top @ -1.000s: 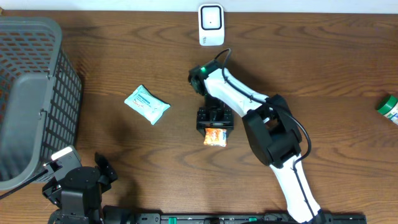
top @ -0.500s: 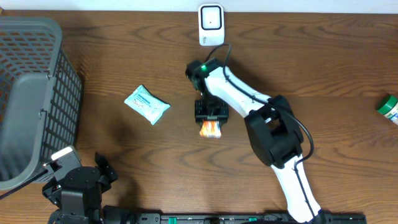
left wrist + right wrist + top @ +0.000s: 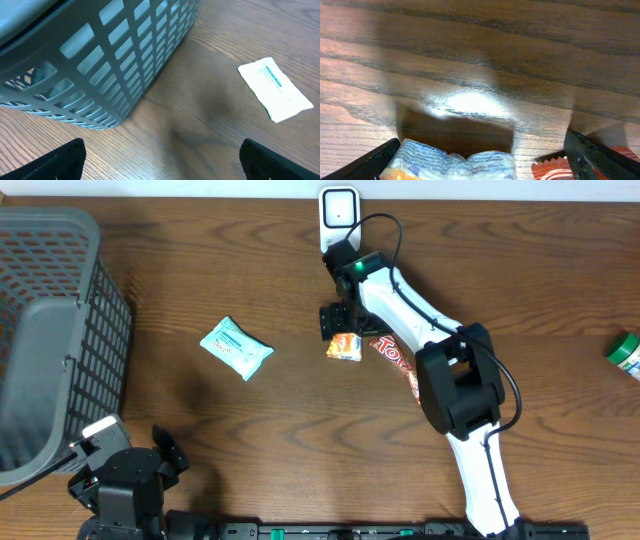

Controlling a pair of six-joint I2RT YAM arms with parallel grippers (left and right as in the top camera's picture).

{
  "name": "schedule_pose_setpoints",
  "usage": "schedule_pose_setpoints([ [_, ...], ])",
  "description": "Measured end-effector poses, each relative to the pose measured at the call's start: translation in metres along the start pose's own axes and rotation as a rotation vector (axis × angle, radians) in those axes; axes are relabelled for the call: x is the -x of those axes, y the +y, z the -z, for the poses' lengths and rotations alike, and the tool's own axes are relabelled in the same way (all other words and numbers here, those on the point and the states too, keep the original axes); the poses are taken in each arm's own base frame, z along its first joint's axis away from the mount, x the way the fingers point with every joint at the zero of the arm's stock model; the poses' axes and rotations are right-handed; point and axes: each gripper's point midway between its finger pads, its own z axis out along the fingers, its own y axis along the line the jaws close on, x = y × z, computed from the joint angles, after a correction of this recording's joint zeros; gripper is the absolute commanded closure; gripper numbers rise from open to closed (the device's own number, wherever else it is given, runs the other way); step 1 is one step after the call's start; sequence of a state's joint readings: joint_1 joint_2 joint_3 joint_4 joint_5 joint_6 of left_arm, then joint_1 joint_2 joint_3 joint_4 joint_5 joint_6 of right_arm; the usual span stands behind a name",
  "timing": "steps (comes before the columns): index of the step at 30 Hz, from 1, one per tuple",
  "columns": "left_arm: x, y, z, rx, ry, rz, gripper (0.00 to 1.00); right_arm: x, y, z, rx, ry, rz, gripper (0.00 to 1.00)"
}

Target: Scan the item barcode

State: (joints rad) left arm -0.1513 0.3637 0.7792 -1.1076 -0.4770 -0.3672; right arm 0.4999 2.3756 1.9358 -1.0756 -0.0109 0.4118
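Fingers (image 3: 592,157) of my right gripper (image 3: 482,157) stood wide apart, gripping nothing, with the orange snack packet (image 3: 455,164) lying on the wooden table (image 3: 480,50) between them and a red candy bar (image 3: 396,361) just beside it. The white scanner (image 3: 340,220) sat near, at the table's far edge. My left gripper (image 3: 162,162) hung equally open near the grey basket (image 3: 125,55), with a blue-and-white sachet (image 3: 276,89) lying on the wood beside that basket.

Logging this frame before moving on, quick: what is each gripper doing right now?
Left gripper: open, holding nothing.
Right gripper: open; the orange snack packet lies loose between its fingers, not gripped.
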Motion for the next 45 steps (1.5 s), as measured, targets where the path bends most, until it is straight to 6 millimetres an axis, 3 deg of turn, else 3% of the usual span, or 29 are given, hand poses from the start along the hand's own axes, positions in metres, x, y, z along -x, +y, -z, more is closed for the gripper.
schedule_pose_setpoints([
  [21, 0.0, 0.0, 0.0, 0.0, 0.0, 0.0, 0.02, -0.031, 0.013, 0.0, -0.048, 0.093, -0.083, 0.01],
  [25, 0.0, 0.0, 0.0, 0.0, 0.0, 0.0, 0.02, -0.028, 0.02, 0.0, -0.034, 0.071, -0.09, 0.27],
  [28, 0.0, 0.0, 0.0, 0.0, 0.0, 0.0, 0.02, -0.024, 0.025, -0.001, -0.027, 0.051, -0.091, 0.35],
  [36, 0.0, 0.0, 0.0, 0.0, 0.0, 0.0, 0.02, -0.024, 0.026, -0.001, -0.028, 0.05, -0.092, 0.37],
  [45, 0.0, 0.0, 0.0, 0.0, 0.0, 0.0, 0.02, -0.062, 0.011, 0.006, 0.021, 0.282, -0.101, 0.37],
])
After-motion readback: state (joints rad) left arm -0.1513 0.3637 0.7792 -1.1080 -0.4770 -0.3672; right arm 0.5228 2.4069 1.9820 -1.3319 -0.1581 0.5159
